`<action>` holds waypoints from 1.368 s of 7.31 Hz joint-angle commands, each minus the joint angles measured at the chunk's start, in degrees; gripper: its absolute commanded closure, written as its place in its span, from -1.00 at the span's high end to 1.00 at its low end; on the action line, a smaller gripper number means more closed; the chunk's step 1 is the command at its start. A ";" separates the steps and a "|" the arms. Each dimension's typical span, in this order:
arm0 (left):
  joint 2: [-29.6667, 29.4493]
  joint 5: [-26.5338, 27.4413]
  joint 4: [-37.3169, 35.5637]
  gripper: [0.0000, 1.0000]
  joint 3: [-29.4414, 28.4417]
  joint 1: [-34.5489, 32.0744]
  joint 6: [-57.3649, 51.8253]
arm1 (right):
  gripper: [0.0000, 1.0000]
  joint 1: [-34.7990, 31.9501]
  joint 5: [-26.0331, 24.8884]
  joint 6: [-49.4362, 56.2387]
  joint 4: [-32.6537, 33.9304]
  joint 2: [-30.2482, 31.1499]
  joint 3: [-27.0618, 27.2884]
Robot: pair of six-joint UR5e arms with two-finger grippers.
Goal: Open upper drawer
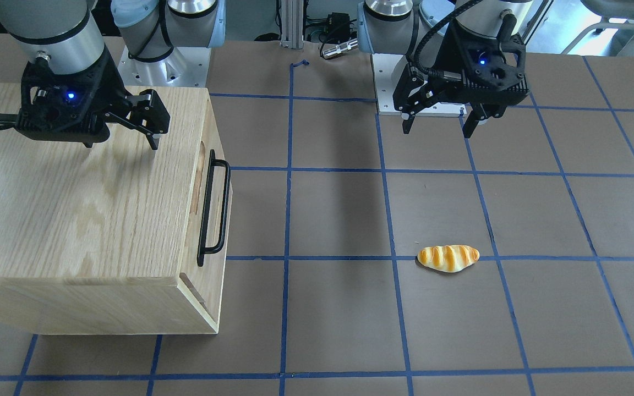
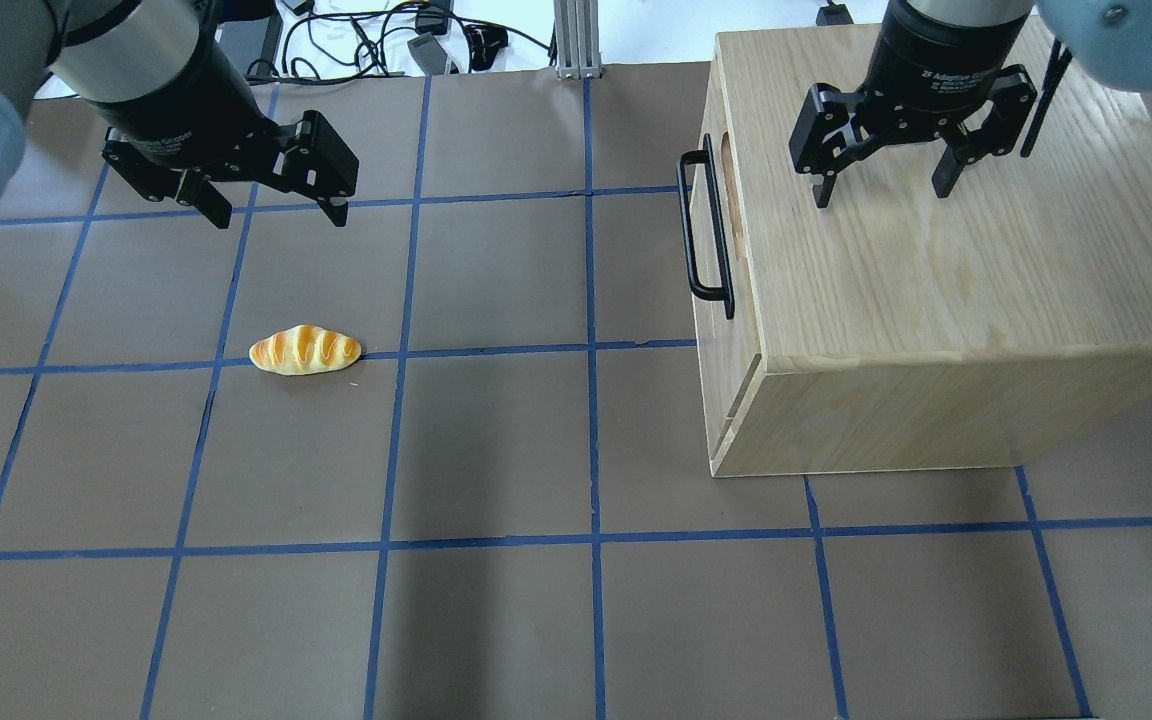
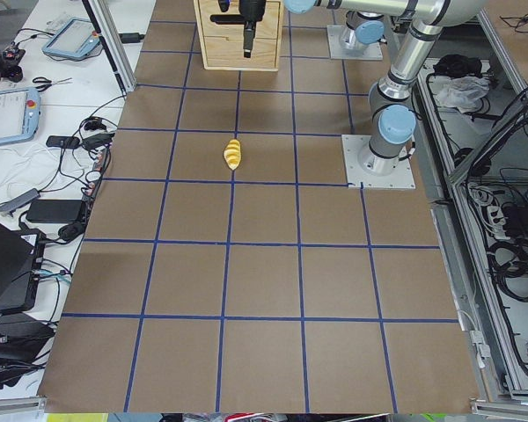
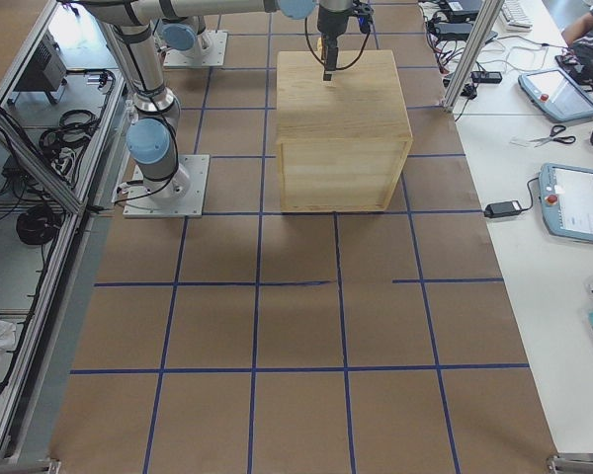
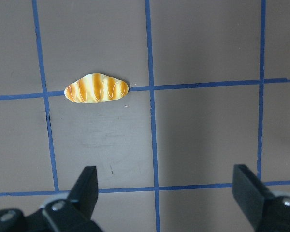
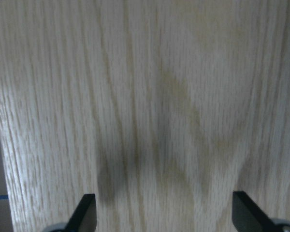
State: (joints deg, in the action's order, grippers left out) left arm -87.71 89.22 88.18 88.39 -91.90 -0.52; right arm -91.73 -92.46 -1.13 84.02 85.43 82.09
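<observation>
Front-facing view: right gripper (image 1: 121,144) poised above cabinet (image 1: 75,220) top, jaws spread, gripping nothing. Left gripper (image 1: 437,131) likewise released, above bare bench (image 1: 339,308). Upper drawer (image 1: 196,231) closed flush, black bar handle (image 1: 226,203) facing bench's left end. Overhead view: lettering "2F Adaptive" legible on right gripper body; cabinet on bench's right side.
</observation>
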 commanded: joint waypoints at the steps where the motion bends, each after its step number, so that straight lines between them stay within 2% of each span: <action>1: -0.01 0.08 -0.03 1.00 0.02 0.05 -0.01 | 1.00 0.06 0.00 0.07 0.00 0.00 0.00; 10: 0.52 0.08 -0.29 1.00 1.78 0.67 0.43 | 1.00 0.06 0.00 0.07 0.00 0.00 0.00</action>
State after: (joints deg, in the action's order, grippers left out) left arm -87.05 89.15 87.92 90.14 -91.40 -0.42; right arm -91.70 -92.46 -1.06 84.03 85.43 82.11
